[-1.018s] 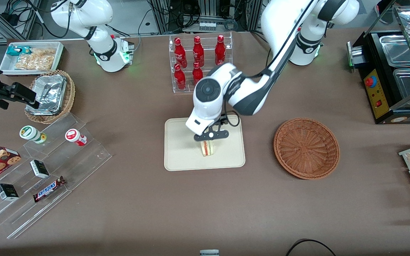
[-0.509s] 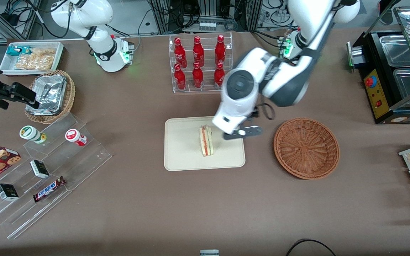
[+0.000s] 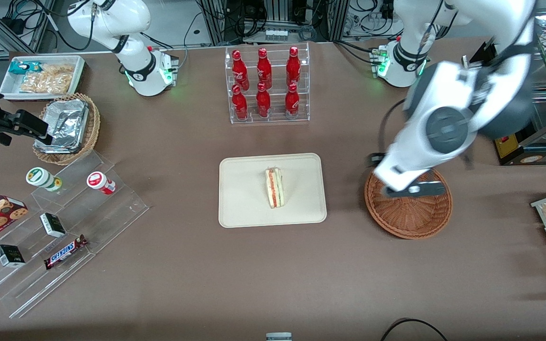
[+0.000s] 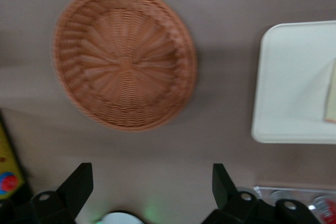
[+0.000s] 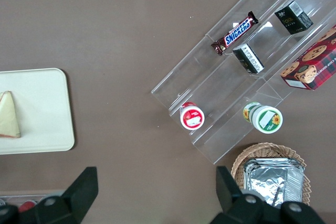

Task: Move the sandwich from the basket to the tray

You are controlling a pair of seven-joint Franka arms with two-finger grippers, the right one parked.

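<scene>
**A:** Gripper (image 4: pixel 149 182) hanging above the basket (image 3: pixel 408 208), fingers (image 4: pixel 79 181) spread wide, nothing pinched between them. From the front view, parked over the part of the basket rim farther from the camera.

**B:** Yep, empty. And the sandwich (image 3: pixel 274 186)?

**A:** Sitting on the tray (image 3: pixel 244 208), roughly mid-tray, standing on edge with the red and green filling stripes facing up. Well apart from the gripper.

**B:** Basket contents?

**A:** Just bare wicker, reddish-brown, round, resting on the brown counter (image 3: pixel 273 274) beside the tray, toward the working arm's end. Small gap of counter between the two, not touching.

**B:** Other stuff around?

**A:** Clear rack of red bottles (image 3: pixel 266 83) farther from the front camera than the tray. Toward the parked arm's end: a tan wicker basket with foil containers (image 3: pixel 67 128), a stepped clear display (image 3: pixel 59 227) with a Snickers bar (image 3: pixel 66 251), small boxes and two little cups.
</scene>
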